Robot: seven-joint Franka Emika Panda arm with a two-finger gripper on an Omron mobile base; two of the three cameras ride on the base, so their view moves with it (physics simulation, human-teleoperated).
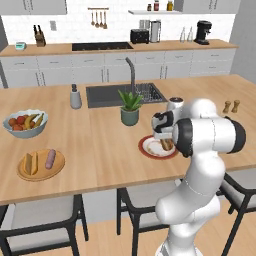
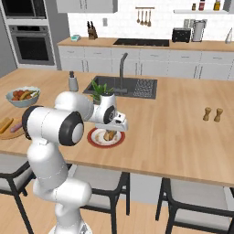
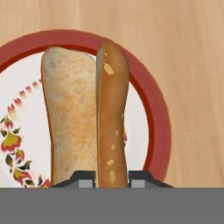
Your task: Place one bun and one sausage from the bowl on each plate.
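Closest to the hand camera, the pincer (image 3: 112, 178) is clamped narrowly on one half of a split bun, its two dark tips pressing the near end from either side. That half runs toward twelve o'clock in the hand view, with the bun's pale other half (image 3: 72, 113) lying right beside it at nine o'clock, touching along its length. Both sit over the red-rimmed plate (image 3: 157, 113), whose white face carries a floral pattern at about eight o'clock. Whether the bun rests on the plate or is held just above it cannot be told.

From the left base view, the red-rimmed plate (image 1: 145, 150) lies on the wooden bench (image 1: 105, 150) with the pincer (image 1: 166, 145) directly above it, and a potted plant (image 1: 130, 107) stands near it at eleven o'clock. Well apart at nine o'clock lies the tan plate (image 1: 22, 172), carrying a bun (image 1: 31, 163) and a sausage (image 1: 50, 158) side by side without touching. Beyond that plate, at twelve o'clock from it, sits a white bowl of fruit (image 1: 25, 123). A sink (image 1: 107, 95) is set into the bench behind the plant, and two small shakers (image 1: 231, 106) stand at the bench's three o'clock end.
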